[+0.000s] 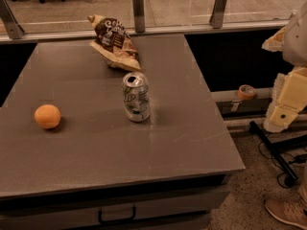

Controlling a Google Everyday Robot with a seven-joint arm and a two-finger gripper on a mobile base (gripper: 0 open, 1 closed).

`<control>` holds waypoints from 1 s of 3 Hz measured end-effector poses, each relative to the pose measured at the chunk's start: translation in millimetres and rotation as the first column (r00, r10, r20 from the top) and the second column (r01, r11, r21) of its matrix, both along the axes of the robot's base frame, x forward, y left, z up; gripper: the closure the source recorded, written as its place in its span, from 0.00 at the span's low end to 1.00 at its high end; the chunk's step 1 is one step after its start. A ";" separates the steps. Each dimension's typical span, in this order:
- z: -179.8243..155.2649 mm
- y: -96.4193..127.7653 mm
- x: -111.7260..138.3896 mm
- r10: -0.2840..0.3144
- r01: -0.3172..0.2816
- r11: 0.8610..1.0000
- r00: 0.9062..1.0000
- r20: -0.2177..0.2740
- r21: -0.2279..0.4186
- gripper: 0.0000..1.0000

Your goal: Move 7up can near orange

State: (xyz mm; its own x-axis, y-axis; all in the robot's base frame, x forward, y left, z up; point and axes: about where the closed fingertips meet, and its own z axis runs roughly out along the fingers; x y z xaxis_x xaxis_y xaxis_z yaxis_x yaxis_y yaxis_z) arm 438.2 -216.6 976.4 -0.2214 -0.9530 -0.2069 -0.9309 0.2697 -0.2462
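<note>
The 7up can [136,97] stands upright near the middle of the grey table [96,152], silver-grey with a greenish logo and a pull-tab top. The orange [47,116] lies on the table to the can's left, well apart from it. My gripper [283,104] shows as cream-coloured parts at the right edge of the view, off the table, well to the right of the can and holding nothing I can see.
A brown-and-tan snack bag [114,42] lies behind the can near the table's far edge. A roll of tan tape [246,91] sits on a low ledge right of the table. A shoe [288,212] and cables are on the floor at lower right. A railing runs behind the table.
</note>
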 end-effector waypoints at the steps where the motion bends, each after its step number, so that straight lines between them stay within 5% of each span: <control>1: 0.0 0.0 0.0 0.000 0.000 1.000 1.000 0.000 0.000 0.00; 2: 0.3 3.1 0.9 0.005 -0.005 1.000 1.000 0.008 0.030 0.00; 3: -7.7 20.1 3.8 0.057 -0.062 0.988 0.998 0.035 0.139 0.00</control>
State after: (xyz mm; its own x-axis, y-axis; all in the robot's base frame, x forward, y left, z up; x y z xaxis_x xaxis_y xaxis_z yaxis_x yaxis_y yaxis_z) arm 442.0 -196.5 968.6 -0.1563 -0.9254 -0.3453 -0.9388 0.2478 -0.2391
